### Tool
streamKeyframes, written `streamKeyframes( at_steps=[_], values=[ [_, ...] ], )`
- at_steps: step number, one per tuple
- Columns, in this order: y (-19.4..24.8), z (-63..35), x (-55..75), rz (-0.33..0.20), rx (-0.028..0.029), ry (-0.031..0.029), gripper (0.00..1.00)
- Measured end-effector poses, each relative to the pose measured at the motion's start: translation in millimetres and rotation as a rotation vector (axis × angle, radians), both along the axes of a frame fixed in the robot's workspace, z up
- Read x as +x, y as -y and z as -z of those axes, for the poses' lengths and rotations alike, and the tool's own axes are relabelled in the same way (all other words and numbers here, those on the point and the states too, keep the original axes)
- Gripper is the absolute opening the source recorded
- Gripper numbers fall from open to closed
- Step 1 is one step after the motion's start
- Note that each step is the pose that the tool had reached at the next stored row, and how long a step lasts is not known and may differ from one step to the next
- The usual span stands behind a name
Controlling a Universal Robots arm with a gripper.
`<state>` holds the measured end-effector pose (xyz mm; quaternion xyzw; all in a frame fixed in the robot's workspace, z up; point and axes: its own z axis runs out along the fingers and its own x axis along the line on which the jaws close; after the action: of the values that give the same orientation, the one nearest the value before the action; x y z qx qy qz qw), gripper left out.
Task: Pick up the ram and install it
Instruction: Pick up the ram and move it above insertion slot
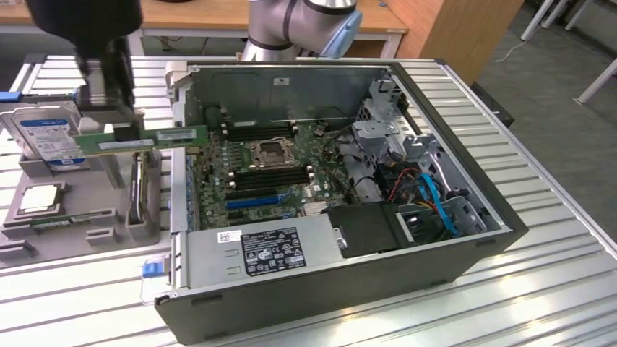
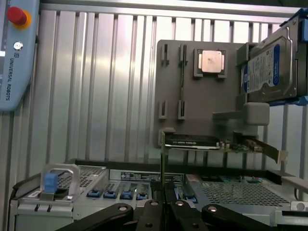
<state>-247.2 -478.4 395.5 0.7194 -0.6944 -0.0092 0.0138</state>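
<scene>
The ram (image 1: 166,136) is a long green stick with a pale label. My gripper (image 1: 113,131) is shut on it near its middle and holds it level in the air. It hangs above the grey holder (image 1: 72,217), and one end reaches over the wall of the open computer case (image 1: 386,275). In the wrist view the ram (image 2: 162,159) shows edge-on as a thin strip rising from my gripper (image 2: 162,204). Dark memory slots (image 1: 273,176) lie on the motherboard beside the processor socket (image 1: 270,152).
The holder also carries a hard drive (image 1: 46,134), a silver processor chip (image 1: 39,197) and an upright dark expansion card (image 2: 192,142). A power supply (image 1: 265,249) and cables (image 1: 424,195) fill the case. A teach pendant (image 2: 14,53) lies on the slatted table.
</scene>
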Motion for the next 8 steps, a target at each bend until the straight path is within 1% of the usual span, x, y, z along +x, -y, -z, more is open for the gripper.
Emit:
streamKeyframes(
  at_steps=[8],
  values=[
    [0.0, 0.0, 34.1, -0.006, 0.0007, 0.0000, 0.12]
  ],
)
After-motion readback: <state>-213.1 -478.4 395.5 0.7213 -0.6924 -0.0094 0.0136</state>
